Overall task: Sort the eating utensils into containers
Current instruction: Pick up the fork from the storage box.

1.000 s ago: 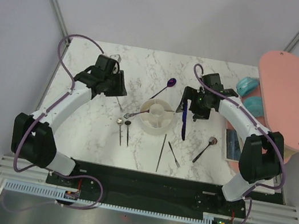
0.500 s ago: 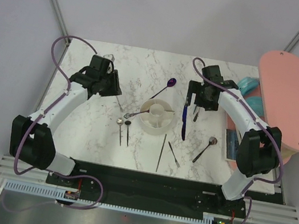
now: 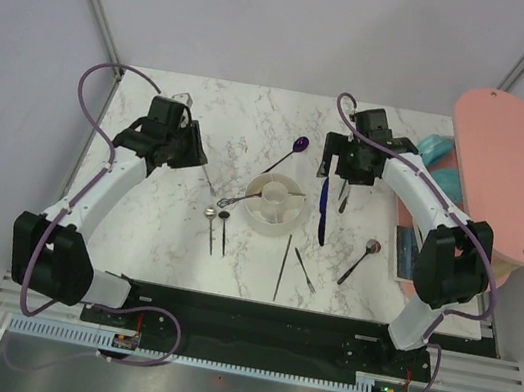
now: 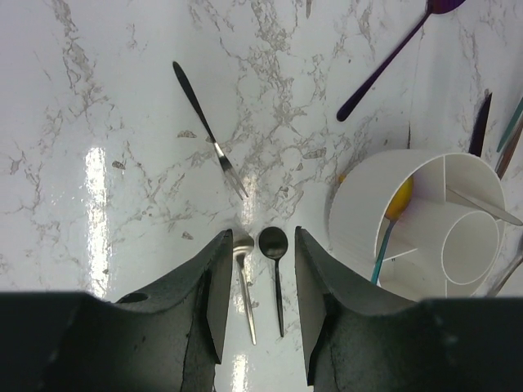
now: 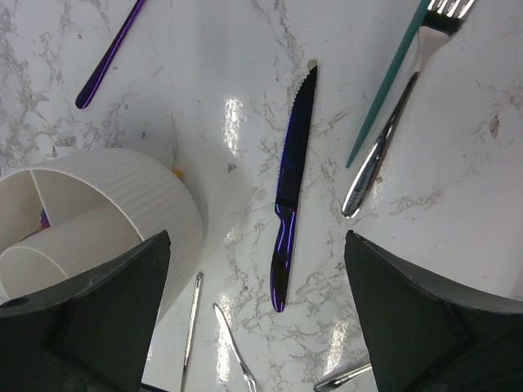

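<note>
Near the middle of the marble table (image 3: 141,220) stands the white round holder (image 3: 273,201), with a gold-bowled spoon (image 4: 394,208) on a teal handle leaning in 1 of its ring sections. Left of the holder, the left gripper (image 4: 261,238) hangs above the table with its 2 fingers apart and nothing between them. Below it a silver spoon (image 4: 245,282) and a black spoon (image 4: 275,261) lie side by side, and a black-handled fork (image 4: 208,122) lies just beyond them. A purple spoon (image 3: 290,150) rests past the holder's far side. The right gripper (image 5: 253,245) is spread wide and empty over a blue knife (image 5: 292,171) lying just right of the holder. A silver-handled fork and a teal-handled utensil lie close beside that knife. Nearer the arm bases lie a black stick (image 3: 284,261) and another spoon (image 3: 360,259).
</note>
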Controlling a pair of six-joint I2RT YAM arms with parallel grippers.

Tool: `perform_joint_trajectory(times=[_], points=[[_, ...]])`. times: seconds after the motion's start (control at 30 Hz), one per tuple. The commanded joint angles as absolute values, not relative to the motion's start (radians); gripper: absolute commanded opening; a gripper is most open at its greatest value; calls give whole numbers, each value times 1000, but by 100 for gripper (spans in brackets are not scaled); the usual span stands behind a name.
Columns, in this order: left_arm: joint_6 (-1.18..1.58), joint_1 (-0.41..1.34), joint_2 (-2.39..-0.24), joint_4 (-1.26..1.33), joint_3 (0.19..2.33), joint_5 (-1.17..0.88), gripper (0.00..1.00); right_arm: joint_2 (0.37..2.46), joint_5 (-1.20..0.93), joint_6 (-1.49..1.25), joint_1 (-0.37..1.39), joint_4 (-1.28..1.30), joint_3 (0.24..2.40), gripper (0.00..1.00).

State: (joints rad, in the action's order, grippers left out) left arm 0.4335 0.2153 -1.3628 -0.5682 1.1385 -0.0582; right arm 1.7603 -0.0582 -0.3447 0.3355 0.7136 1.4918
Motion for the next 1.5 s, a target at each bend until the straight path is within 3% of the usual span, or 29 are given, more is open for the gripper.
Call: perform_joint_trajectory(times=[0.0, 0.43, 0.77, 1.0, 1.3, 1.47], points=[[456, 209, -1336, -555, 1143, -60, 43, 1799, -152, -356, 331, 673, 1532, 94], [463, 207, -1347, -554, 1120, -74, 43, 1833, -296, -357, 396, 686, 1522, 75], [476, 207, -1345, -554, 1091, -89, 43, 1802, -308, -356, 405, 701, 1467, 70], [460, 209, -1347, -531, 1091, -118, 37, 1815, -331, -357, 414, 701, 1470, 53], [448, 207, -1364, -531, 1097, -117, 38, 1835, -345, -364, 428, 703, 1474, 51], [442, 207, -1364, -531, 1088, -110, 38, 1832, -328, -371, 439, 693, 1479, 44]])
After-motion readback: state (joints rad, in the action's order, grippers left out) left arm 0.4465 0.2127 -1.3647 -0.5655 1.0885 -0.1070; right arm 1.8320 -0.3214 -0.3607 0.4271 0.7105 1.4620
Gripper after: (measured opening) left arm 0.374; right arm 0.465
